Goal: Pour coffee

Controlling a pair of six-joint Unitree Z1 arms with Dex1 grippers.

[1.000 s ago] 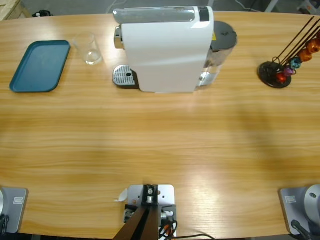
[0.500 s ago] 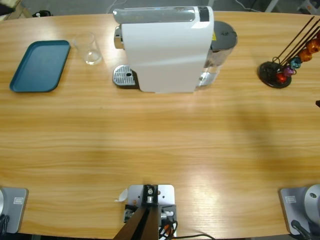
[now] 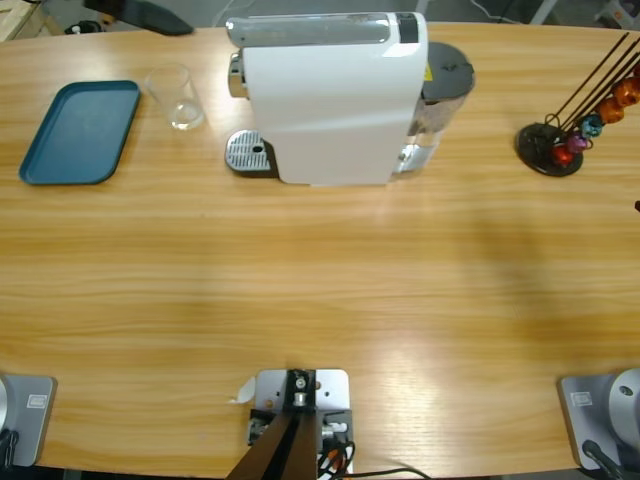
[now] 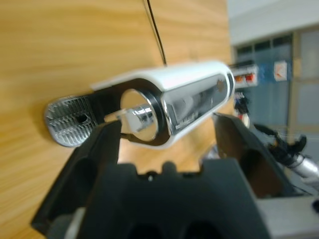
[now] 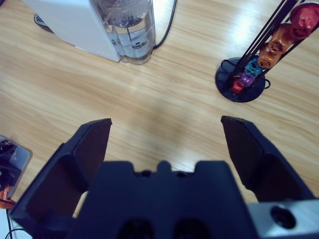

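High view first, left to right: at ten o'clock on the long wooden table [image 3: 320, 290] lies a flat blue rectangular tray [image 3: 80, 131], and just beside it to the right stands the clear, empty drinking glass [image 3: 181, 97], upright and apart from everything else. Toward twelve o'clock sits the white boxy coffee machine [image 3: 330, 95] with its round perforated metal drip plate [image 3: 248, 153] jutting out to the left, nothing standing on it. At two o'clock you have a black wire capsule stand [image 3: 575, 115] carrying coloured pods.

Your left gripper [image 4: 167, 137] has its jaws spread wide with nothing between them; it looks along the machine's chrome spout end. A dark shape at the upper left edge of the high view is probably that arm, though you cannot be sure. Your right gripper [image 5: 164, 132] is likewise spread and empty, hovering above bare wood with the machine's transparent water tank [image 5: 124, 30] at eleven o'clock.

Treat the glass as light, rigid, slick and breakable. Take it across the lower wall with gentle pressure, keeping it upright, and it should slide onto the drip plate easily.
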